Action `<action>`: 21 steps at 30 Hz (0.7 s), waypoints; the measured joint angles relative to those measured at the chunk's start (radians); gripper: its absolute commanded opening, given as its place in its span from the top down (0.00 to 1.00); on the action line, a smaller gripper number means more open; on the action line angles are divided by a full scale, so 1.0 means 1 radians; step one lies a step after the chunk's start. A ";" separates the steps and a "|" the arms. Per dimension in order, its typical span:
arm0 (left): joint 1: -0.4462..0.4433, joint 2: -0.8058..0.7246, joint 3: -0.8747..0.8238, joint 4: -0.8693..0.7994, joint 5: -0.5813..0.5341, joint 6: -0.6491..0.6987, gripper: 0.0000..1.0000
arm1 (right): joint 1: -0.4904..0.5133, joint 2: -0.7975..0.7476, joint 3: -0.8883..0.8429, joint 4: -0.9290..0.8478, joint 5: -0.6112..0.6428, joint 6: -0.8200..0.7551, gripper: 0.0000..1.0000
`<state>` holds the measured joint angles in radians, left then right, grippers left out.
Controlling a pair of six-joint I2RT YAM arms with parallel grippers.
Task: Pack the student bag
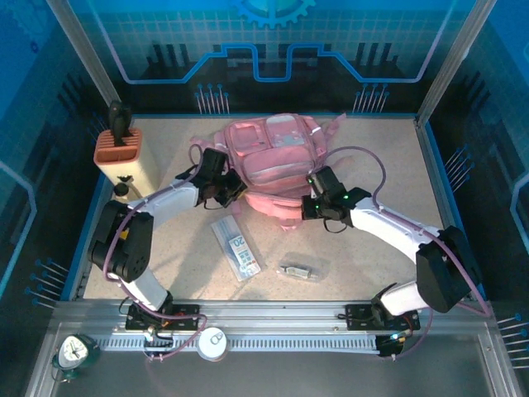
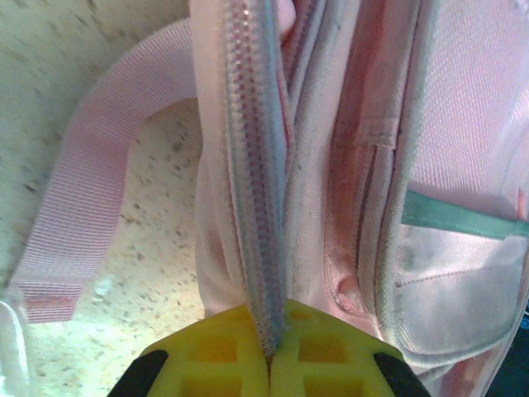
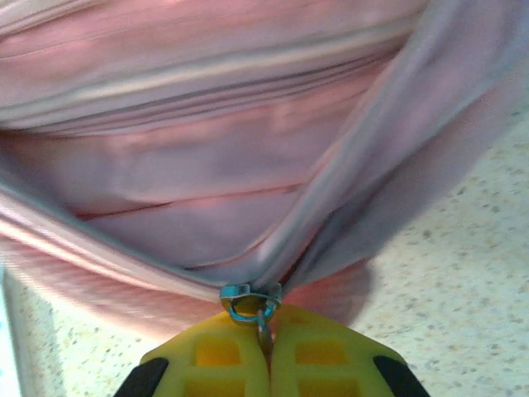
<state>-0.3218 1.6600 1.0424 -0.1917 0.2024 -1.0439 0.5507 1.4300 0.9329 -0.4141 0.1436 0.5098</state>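
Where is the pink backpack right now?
Seen from above, the student bag lies at the far middle of the table, between the left gripper and the right gripper, which both pinch its zip.

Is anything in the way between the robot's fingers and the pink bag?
No, nothing visible is. The left fingers are shut on the zip strip of the pink bag, and the right fingers are shut on its metal zip pull.

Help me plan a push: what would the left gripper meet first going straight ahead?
The student bag, most likely: the left gripper is shut on its zip edge, which runs straight ahead of the fingertips.
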 measured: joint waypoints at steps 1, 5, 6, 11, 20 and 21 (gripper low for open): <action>0.011 0.002 0.009 -0.013 0.009 0.012 1.00 | -0.005 0.000 0.000 -0.002 -0.004 -0.006 1.00; 0.043 0.046 0.099 -0.090 0.033 0.072 1.00 | 0.016 0.001 0.012 -0.009 -0.021 -0.040 1.00; 0.054 0.066 0.133 -0.109 0.033 0.087 1.00 | 0.032 0.003 0.019 -0.010 -0.019 -0.042 1.00; 0.113 0.184 0.294 -0.179 0.023 0.157 0.94 | 0.150 0.067 0.064 0.020 -0.037 -0.029 1.00; 0.163 0.166 0.266 -0.117 0.021 0.183 0.55 | 0.220 0.217 0.161 0.042 -0.085 0.014 1.00; 0.161 0.121 0.208 -0.110 0.023 0.157 0.54 | 0.220 0.220 0.163 0.041 -0.085 0.014 1.00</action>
<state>-0.1612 1.7813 1.2503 -0.3016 0.2256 -0.8867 0.7704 1.6501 1.0958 -0.3729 0.0589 0.5240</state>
